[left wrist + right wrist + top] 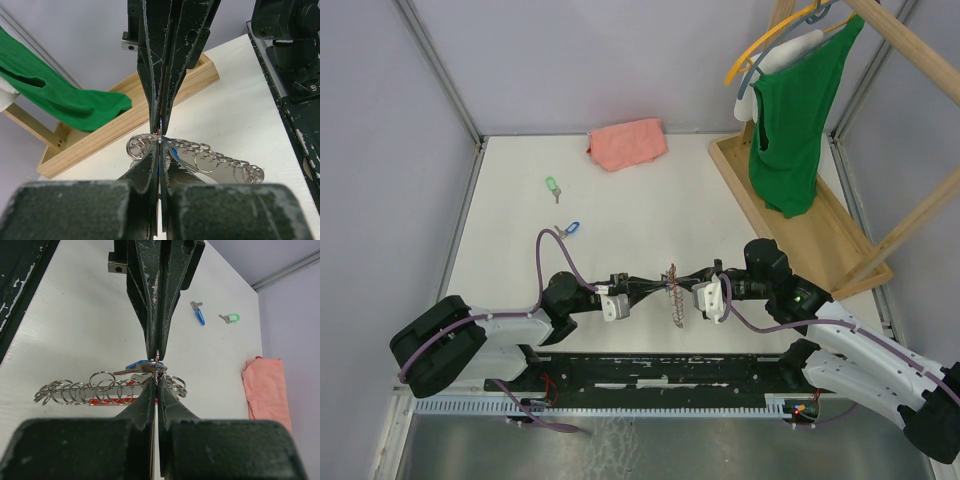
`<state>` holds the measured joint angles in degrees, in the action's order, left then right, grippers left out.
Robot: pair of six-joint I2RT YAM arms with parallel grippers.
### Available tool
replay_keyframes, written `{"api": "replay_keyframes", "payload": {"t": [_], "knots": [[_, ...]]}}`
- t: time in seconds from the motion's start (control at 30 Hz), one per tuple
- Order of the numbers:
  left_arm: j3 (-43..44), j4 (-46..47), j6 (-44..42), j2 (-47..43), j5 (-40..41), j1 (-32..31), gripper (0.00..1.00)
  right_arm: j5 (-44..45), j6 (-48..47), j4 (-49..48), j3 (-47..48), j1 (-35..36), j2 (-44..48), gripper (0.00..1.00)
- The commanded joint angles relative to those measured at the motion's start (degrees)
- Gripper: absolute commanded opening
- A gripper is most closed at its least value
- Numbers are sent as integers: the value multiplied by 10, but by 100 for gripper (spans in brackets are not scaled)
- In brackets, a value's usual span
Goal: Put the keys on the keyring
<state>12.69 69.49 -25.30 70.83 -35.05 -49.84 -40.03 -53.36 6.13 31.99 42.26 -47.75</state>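
The threading step is in hand at the near middle of the white table. The left gripper [158, 146] and the right gripper [156, 386] meet tip to tip, directly over a row of overlapping silver wire split rings [95, 387] that lies across the gap between them. Both pairs of fingers are pressed tight together with no gap showing. At the meeting point sits a small silver key with a blue plastic head [141, 367], together with a thin loop of ring wire. The fingers hide the contact, so I cannot tell which gripper pinches the key and which the ring, or whether the key's hole is on the wire yet. Two more keys lie loose well to the far left: a silver key with a blue head cover [568, 228] and, farther away, a silver key with a green head cover [553, 187], both apart from the folded pink cloth [627, 143] at the far edge. By my reading the task is early, with one key being worked and two untouched. The next move likely calls for sliding the key's hole along the wire while the other gripper holds the ring steady, since a slight twist could spring the key free.
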Motion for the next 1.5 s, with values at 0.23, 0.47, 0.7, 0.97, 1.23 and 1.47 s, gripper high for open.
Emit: {"api": "replay_keyframes", "payload": {"t": [0.23,0.47,0.7,0.97,1.23,1.47], "knots": [[6,22,-20,-10,1,3,3,-8,1,-22,28,-2,4,1],[8,18,-19,-10,-6,3,3,6,5,-29,26,-1,7,1],[10,19,-18,-7,-11,3,3,1,9,-33,26,-2,6,1],[12,20,-17,-5,-10,3,3,-3,10,-33,26,-1,5,1],[13,21,-15,-4,-11,3,3,-7,11,-33,27,-2,5,1],[15,23,-13,-2,-15,3,3,-8,12,-33,28,-1,5,0]]}}
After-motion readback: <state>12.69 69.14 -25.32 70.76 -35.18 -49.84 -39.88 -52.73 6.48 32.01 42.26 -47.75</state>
